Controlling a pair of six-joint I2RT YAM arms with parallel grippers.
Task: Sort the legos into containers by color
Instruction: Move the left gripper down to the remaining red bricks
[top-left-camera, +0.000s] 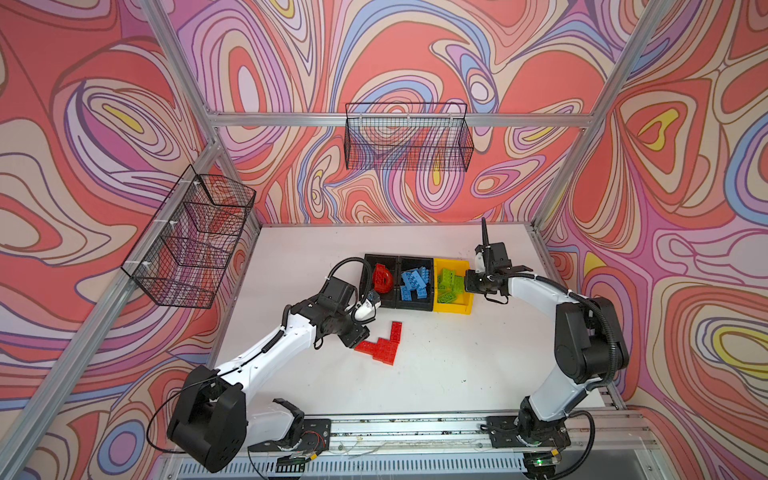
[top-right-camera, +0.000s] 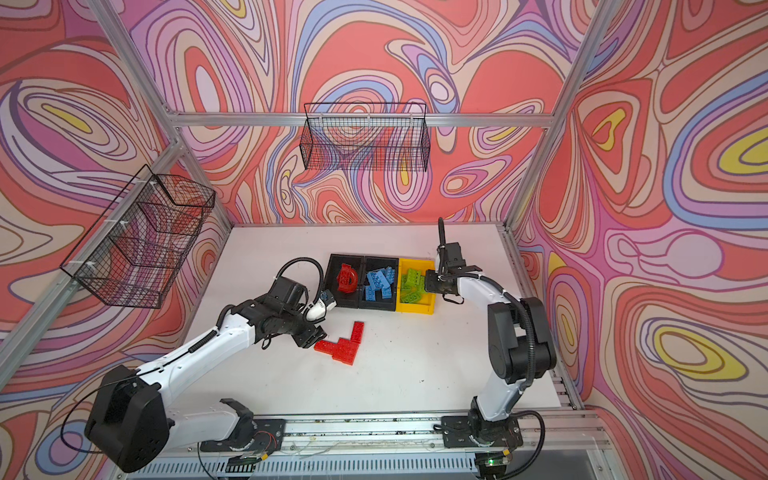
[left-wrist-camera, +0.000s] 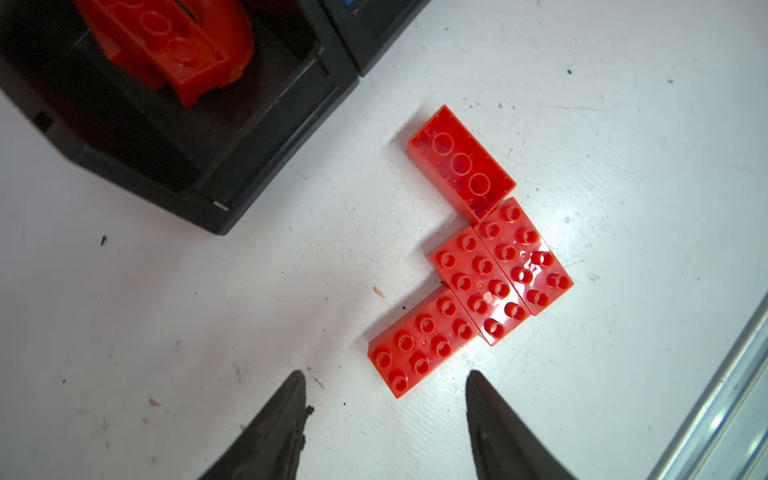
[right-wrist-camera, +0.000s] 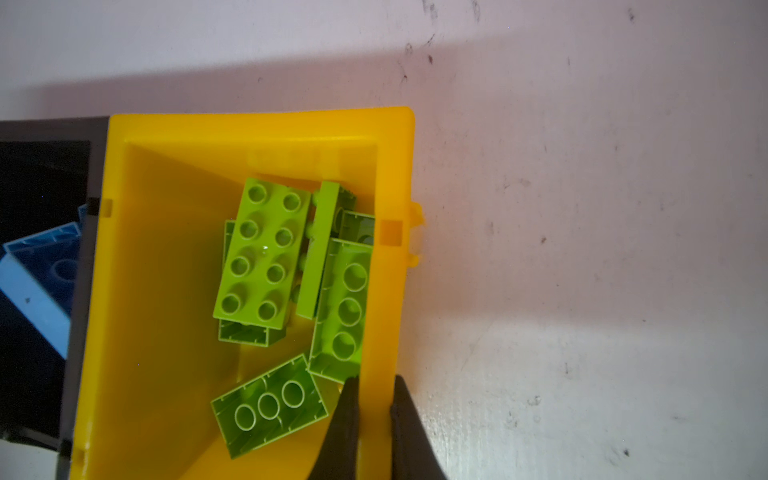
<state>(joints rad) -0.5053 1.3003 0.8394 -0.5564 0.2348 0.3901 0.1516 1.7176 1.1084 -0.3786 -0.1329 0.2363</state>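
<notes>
Right claw clamps the yellow bin, clear only from its wrist view; left claw gapes empty.

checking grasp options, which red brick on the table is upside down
The red brick nearest the bins: hollow underside up, the other three show studs.

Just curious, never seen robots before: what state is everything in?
Left fingers: open, empty.
Right fingers: shut on the yellow bin wall.
Red legos: four on table, one upside down.
Red arch: in outer black bin.
Blue legos: in middle black bin.
Green legos: in yellow bin.
</notes>
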